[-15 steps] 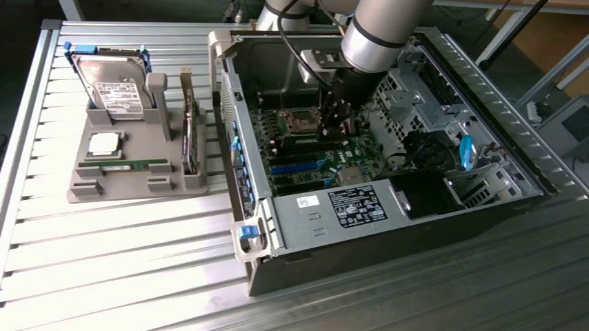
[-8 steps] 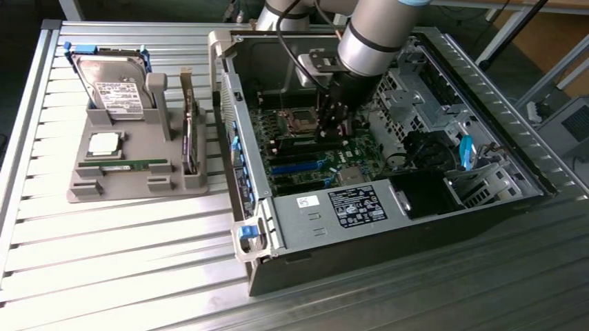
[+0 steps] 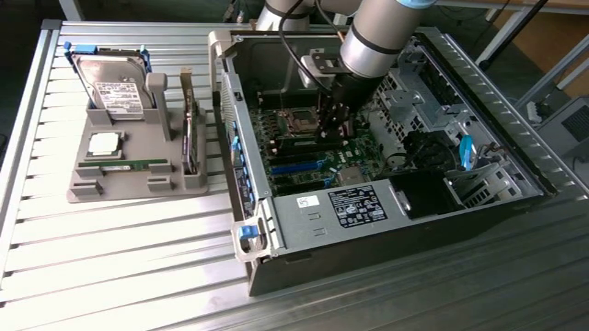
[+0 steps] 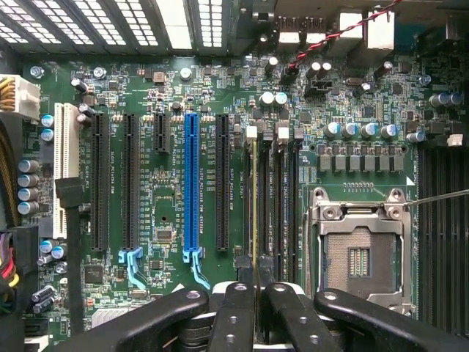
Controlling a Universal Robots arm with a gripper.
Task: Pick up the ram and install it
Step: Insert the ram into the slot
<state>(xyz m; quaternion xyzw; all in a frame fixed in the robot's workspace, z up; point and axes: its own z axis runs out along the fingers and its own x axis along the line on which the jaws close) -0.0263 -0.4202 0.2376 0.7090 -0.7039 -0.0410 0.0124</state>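
In the exterior view my gripper [image 3: 329, 129] reaches down into the open computer case [image 3: 304, 221], just above the motherboard [image 3: 354, 155] beside the CPU socket [image 3: 296, 118]. The wrist view shows the ram [image 4: 254, 213] edge-on as a thin yellowish-green line. It runs along the outermost memory slot, between the black expansion slots and the empty CPU socket [image 4: 359, 253]. My gripper [image 4: 256, 297] is shut on the near end of the ram, one finger on each face. The slot's white latch [image 4: 253, 133] sits at the far end.
A grey holder tray [image 3: 138, 189] stands at the exterior view's left with a hard drive [image 3: 115, 86], a silver CPU chip [image 3: 103, 143], a thin green stick [image 3: 124, 165] and an upright expansion card [image 3: 190, 131]. Case walls, a drive cage and black cables [image 3: 465, 152] surround the motherboard.
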